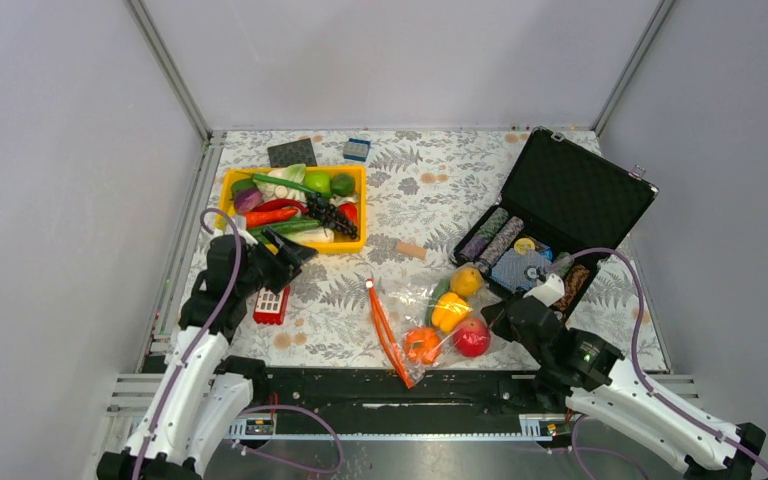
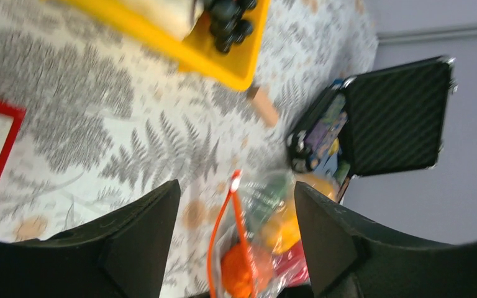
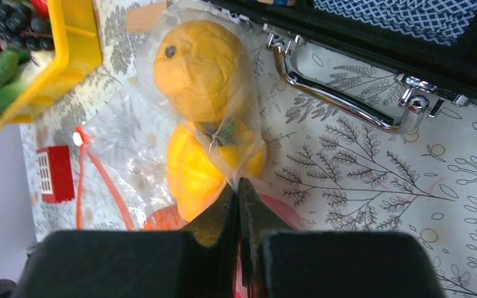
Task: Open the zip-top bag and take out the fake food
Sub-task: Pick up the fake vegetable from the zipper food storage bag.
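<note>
The right gripper [image 3: 239, 202] pinches the bag [image 3: 124, 136] between clenched fingers, yellow pepper [image 3: 186, 167] just beyond its tips; the left gripper [image 2: 236, 233] hangs spread wide, the bag well ahead

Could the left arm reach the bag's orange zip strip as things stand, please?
Probably yes: the left end effector is open and faces the zip strip, with bare tablecloth between; the right end effector pinches the bag.

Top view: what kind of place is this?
Probably a robot practice booth, not a home: bare grey walls box in the table, a left arm and right arm stand at its near edge, and the food looks plastic.
</note>
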